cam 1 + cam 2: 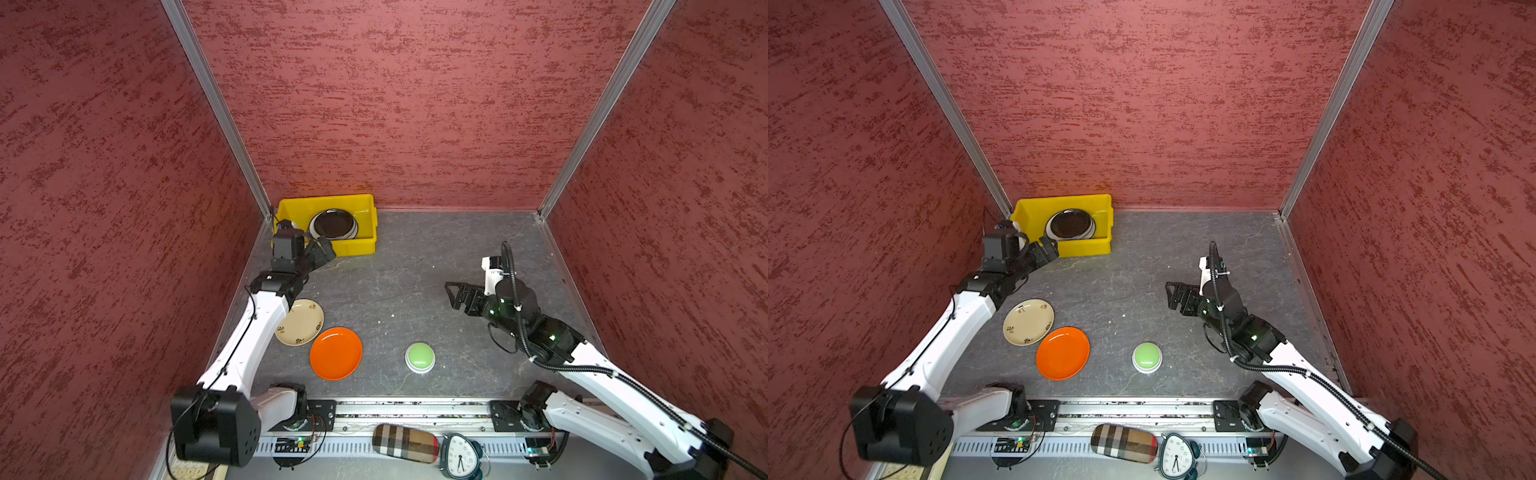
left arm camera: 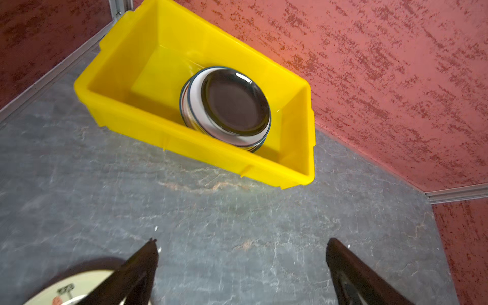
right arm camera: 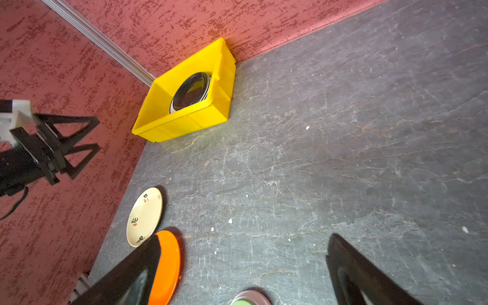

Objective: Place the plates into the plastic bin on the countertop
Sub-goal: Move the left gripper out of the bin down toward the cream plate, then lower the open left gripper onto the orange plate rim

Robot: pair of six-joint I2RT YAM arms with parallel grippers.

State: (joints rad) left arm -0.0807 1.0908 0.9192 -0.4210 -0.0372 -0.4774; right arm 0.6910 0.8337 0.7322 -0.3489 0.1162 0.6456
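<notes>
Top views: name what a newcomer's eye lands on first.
The bright yellow plastic bin in the far left corner stands out, a black plate topping the stack inside it. Next comes the orange plate near the front, beside a cream plate, with a green button to its right.

I list one plastic bin [image 1: 360, 244]: bright yellow, rectangular, upright in the far-left corner of the countertop [image 1: 415, 266], against the back wall.
Inside it, toward its right end, a stack of plates [image 2: 195, 103]: white with dark-green rims, a glossy black plate [image 1: 333, 224] on top. I cannot count the stack.
One cream plate [image 1: 1028, 322]: small prints near the rim, flat on the countertop, near left.
One orange plate [image 1: 1062, 353]: plain, flat, right against the cream one; whether they touch I cannot tell.
</notes>
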